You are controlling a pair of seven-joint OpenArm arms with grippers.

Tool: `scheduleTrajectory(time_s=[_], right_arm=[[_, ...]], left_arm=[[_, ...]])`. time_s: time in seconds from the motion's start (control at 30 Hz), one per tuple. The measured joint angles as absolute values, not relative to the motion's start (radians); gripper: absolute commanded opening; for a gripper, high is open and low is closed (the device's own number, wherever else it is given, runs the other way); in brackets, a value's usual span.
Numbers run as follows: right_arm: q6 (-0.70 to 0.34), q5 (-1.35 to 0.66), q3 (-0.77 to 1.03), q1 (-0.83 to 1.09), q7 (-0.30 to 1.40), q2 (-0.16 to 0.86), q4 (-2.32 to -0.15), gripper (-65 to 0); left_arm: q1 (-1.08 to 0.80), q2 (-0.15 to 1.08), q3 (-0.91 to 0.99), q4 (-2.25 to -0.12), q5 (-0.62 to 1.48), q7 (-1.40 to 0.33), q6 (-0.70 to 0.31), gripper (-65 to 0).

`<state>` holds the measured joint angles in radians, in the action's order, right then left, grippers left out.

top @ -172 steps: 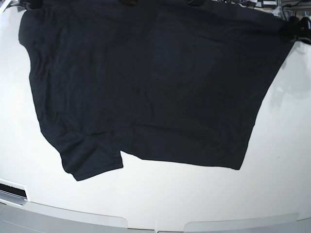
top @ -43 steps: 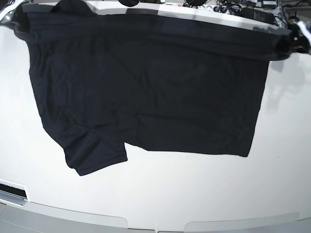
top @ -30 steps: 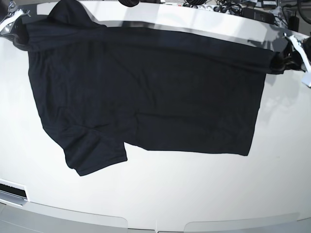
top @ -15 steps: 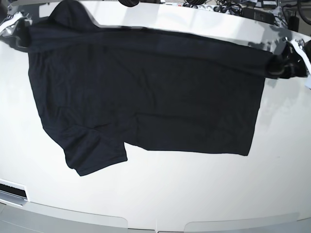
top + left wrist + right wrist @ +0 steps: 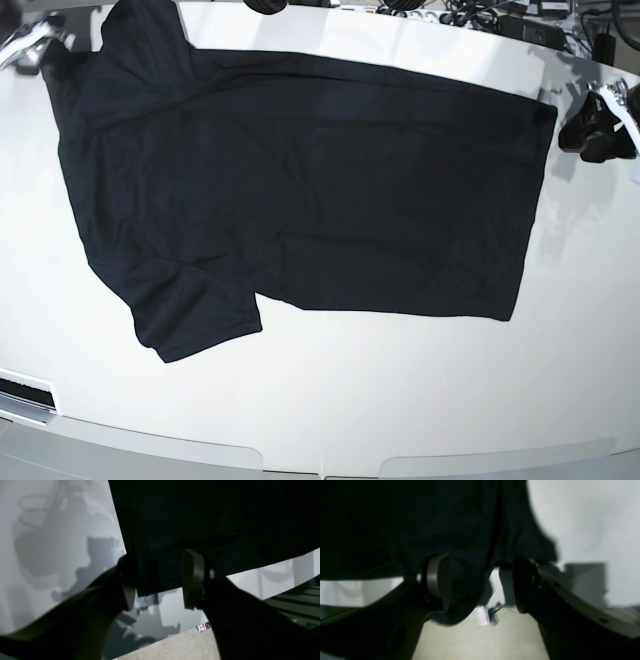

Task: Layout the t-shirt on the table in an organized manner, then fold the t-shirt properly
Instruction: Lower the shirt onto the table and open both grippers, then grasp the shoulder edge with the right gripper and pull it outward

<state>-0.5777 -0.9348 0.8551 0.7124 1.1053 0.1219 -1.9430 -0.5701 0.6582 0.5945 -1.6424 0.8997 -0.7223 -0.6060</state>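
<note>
Black t-shirt spread flat across the glossy white desk, one short sleeve jutting toward the near edge of the desk, another bunched at the far corner. Left pincer just off the shirt's corner in the base view, pads wide apart with the hem on the desk beyond them, gripping nothing. Right pincer at the shirt's opposite far corner, likewise spread wide, cloth lying loosely below its pads, not clamped.
</note>
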Motion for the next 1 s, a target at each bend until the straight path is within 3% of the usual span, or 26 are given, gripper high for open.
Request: scheduleTrajectory(time_s=[0.5, 0.83, 1.0], right_arm=[[-0.678, -0.995, 0.855, 0.611, 1.08, 0.083, -1.549, -25.6], [-0.689, -0.948, 0.855, 0.579, 1.05, 0.083, -1.503, -25.6], [-0.632, -0.884, 0.855, 0.578, 1.002, 0.083, -1.503, -25.6]], left_arm=[[-0.57, 0.646, 0.595, -1.642, 0.889, -0.725, -0.606, -35.1], [-0.57, 0.646, 0.595, -1.642, 0.889, -0.724, -0.606, -35.1], [-0.57, 0.646, 0.595, -1.642, 0.889, -0.725, -0.606, -35.1]])
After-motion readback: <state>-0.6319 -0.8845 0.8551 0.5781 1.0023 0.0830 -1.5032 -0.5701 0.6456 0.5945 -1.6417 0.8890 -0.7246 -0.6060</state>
